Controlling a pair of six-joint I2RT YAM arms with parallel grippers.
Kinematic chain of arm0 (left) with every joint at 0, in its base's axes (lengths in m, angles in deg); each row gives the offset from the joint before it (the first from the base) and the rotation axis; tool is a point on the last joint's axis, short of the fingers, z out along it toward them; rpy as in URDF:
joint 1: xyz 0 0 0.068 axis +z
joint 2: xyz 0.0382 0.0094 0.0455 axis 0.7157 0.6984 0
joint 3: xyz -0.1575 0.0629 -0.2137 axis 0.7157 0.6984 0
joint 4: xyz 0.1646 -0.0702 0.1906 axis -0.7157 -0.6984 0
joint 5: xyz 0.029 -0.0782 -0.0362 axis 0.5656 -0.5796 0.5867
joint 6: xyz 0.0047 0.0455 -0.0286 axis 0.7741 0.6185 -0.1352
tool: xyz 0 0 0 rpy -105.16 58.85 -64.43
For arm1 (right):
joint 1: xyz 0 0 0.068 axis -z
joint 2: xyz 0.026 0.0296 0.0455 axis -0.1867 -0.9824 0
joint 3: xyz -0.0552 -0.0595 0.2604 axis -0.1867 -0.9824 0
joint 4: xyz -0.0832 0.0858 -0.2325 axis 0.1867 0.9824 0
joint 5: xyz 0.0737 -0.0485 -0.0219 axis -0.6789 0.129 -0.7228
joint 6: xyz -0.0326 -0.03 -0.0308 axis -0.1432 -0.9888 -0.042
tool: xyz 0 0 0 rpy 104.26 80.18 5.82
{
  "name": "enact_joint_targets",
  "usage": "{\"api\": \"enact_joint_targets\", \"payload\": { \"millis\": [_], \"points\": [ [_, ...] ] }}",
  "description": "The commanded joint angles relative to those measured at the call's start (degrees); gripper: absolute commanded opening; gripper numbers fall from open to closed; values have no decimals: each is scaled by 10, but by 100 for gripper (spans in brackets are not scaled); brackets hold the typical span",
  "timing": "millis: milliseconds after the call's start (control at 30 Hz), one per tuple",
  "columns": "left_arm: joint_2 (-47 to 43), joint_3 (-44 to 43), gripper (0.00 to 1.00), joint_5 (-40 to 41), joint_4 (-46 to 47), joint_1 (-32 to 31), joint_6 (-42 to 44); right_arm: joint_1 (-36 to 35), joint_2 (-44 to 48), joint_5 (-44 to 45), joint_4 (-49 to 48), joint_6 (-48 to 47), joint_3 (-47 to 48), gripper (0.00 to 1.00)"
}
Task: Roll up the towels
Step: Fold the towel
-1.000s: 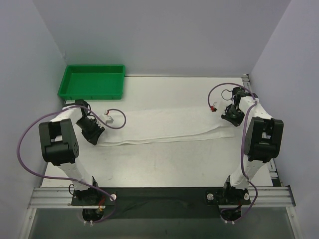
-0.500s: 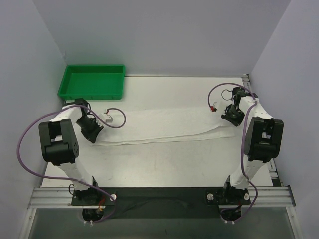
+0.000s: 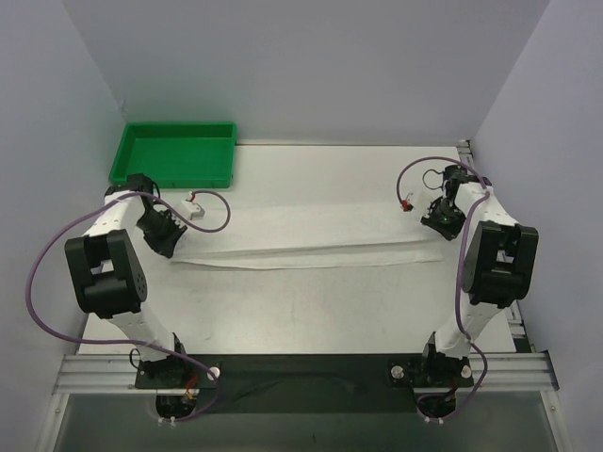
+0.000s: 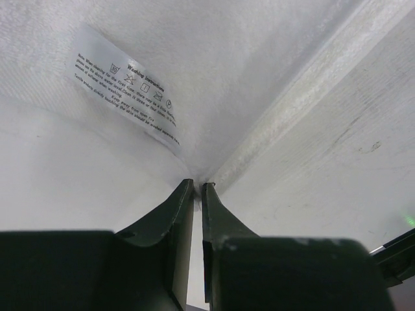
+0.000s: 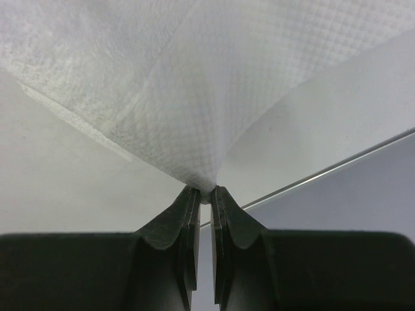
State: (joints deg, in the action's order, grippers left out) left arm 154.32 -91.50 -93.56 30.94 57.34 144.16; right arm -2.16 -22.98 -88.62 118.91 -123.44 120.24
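A white towel lies stretched across the table as a long band, folded along its near edge. My left gripper is shut on the towel's left corner; a printed care label hangs just beyond the fingers. At the other end my right gripper is shut on the towel's right corner, and the cloth fans out and up from the fingertips.
A green plastic tray stands at the back left, just behind the left arm. The table's right edge runs close behind the right gripper. White walls enclose the table on three sides.
My left gripper closed on the towel's left corner and moved back and left with it. The towel's near edge now lies straighter. The right gripper kept its place.
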Motion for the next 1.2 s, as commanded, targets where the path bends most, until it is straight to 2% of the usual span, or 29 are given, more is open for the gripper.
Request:
{"api": "enact_joint_targets", "payload": {
  "millis": [0, 300, 367, 500, 667, 800, 1167],
  "points": [
    [-3, -23, 0, -6, -17, 11, 9, 6, 22, 7, 31, -3, 19, 0],
    [-6, -25, 3, -12, -17, 8, 26, 3, 22, 3, 35, -1, 18, 0],
    [-7, -22, 0, -13, -21, 8, 37, 0, 25, -1, 39, 1, 15, 0],
    [-17, -23, 0, -26, -30, 8, 41, -4, 41, -10, 48, 0, 19, 0],
    [-8, -20, 0, -13, -27, 14, 37, 6, 66, -32, 99, -15, 50, 0],
    [12, -19, 0, -11, -19, 19, 29, 6, 81, -22, 110, -41, 12, 0],
    [32, 2, 0, -11, 9, 19, 14, -4, 6, -12, 63, -23, -88, 0]
  ]
}}
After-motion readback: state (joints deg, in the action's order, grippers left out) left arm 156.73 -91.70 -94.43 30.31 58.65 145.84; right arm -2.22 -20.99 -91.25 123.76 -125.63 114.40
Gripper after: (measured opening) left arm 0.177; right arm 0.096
